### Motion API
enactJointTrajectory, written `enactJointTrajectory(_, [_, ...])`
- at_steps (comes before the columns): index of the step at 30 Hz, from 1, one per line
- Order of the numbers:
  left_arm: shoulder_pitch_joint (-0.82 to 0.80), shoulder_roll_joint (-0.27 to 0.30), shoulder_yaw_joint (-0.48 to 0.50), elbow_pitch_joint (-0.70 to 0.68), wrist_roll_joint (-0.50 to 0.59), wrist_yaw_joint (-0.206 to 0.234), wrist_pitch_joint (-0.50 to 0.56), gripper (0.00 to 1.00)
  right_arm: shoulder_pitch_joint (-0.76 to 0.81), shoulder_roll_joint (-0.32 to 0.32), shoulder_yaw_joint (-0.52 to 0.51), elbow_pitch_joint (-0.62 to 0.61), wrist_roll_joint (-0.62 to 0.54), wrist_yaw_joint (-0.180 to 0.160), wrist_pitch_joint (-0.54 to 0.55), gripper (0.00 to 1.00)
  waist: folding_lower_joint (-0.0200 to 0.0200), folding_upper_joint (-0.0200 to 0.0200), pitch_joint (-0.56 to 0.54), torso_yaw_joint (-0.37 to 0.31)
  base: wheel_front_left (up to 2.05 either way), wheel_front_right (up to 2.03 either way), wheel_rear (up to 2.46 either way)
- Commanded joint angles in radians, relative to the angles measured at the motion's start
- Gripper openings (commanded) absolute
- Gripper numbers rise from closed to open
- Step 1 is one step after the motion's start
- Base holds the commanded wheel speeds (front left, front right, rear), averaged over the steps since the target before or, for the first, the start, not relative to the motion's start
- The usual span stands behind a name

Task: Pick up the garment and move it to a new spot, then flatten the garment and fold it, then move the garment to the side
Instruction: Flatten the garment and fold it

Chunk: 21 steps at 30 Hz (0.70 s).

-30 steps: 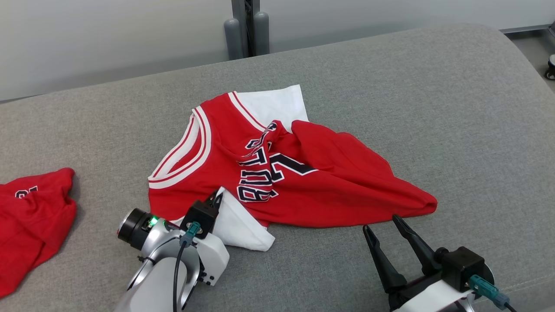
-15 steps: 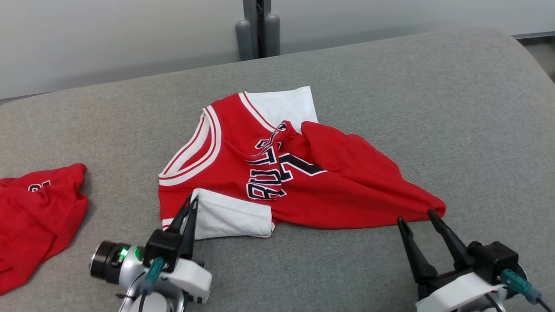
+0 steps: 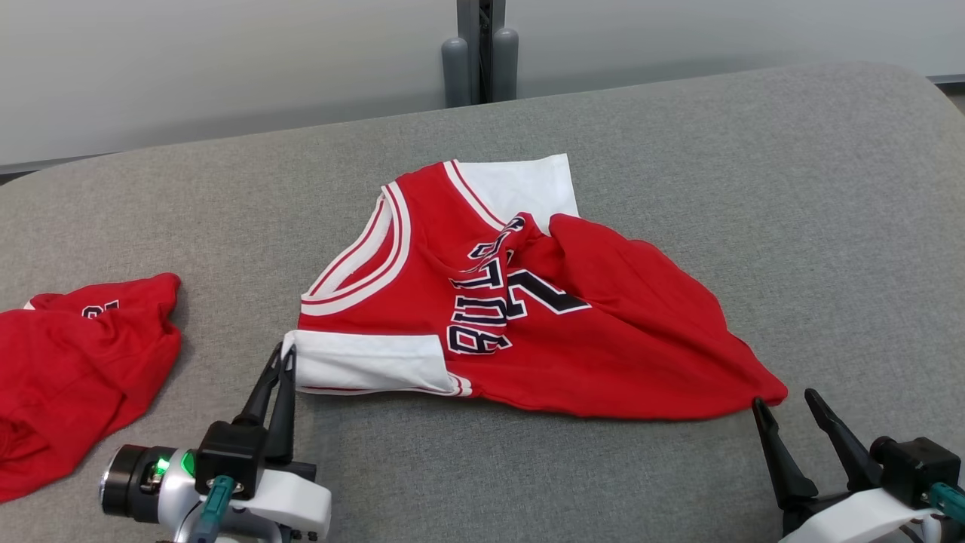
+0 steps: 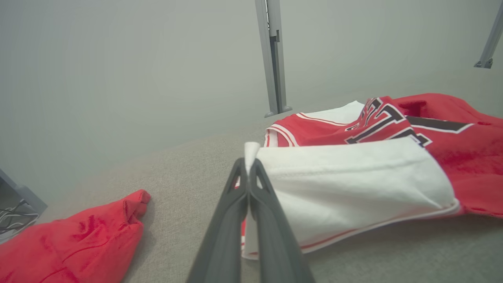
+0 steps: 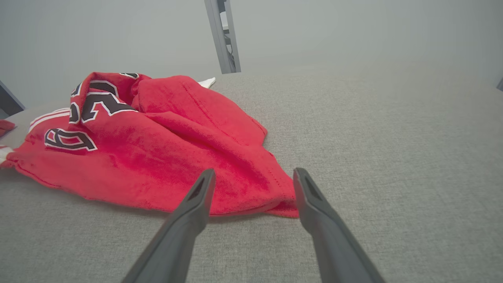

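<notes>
Left gripper (image 3: pixel 285 360): being held pinched shut on the very corner of the white sleeve (image 3: pixel 362 366), with only a sliver of cloth being gripped.
Right gripper (image 3: pixel 784 401): being held wide open and empty, its fingers being aimed at the red hem corner (image 3: pixel 765 388) just beyond them.
Risk, left: so little cloth is being held that, on a sharp tug, the sleeve could slip free.
Risk, right: if the fingers are closed short of the hem, only upholstery would be caught.
Garment (image 3: pixel 603 332): being shown rumpled mid-surface. It is a soft, faintly fuzzy red knit with black lettering edged in white and striped neck trim.
Surface (image 3: pixel 754 188): grey woven upholstery, rounded at its far corners.
Second red garment (image 3: pixel 75 362): being left heaped well apart, at the left.
Post (image 3: pixel 482 53): grey, upright, farthest back.
</notes>
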<state>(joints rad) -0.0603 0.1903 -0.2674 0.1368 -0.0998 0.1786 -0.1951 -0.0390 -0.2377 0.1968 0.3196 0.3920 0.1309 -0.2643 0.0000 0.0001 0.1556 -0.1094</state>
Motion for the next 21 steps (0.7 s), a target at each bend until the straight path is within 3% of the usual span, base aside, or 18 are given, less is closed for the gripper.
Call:
enactJointTrajectory(1, [0.011,0.011,0.009,-0.012,-0.005,0.009,0.002,0.0,0.005,-0.005,-0.004,0.004,0.011,0.0,-0.001,1.0,0.0,-0.0001,0.001,0.0,0.0,0.0,0.0])
enactJointTrajectory(21, [0.05,0.049,0.022,-0.126,-0.002,0.049,0.068,0.0,-0.096,-0.005,0.093,0.234,0.122,0.0,-0.001,1.0,0.0,-0.0001,0.01,0.007,0.0,0.0,0.0])
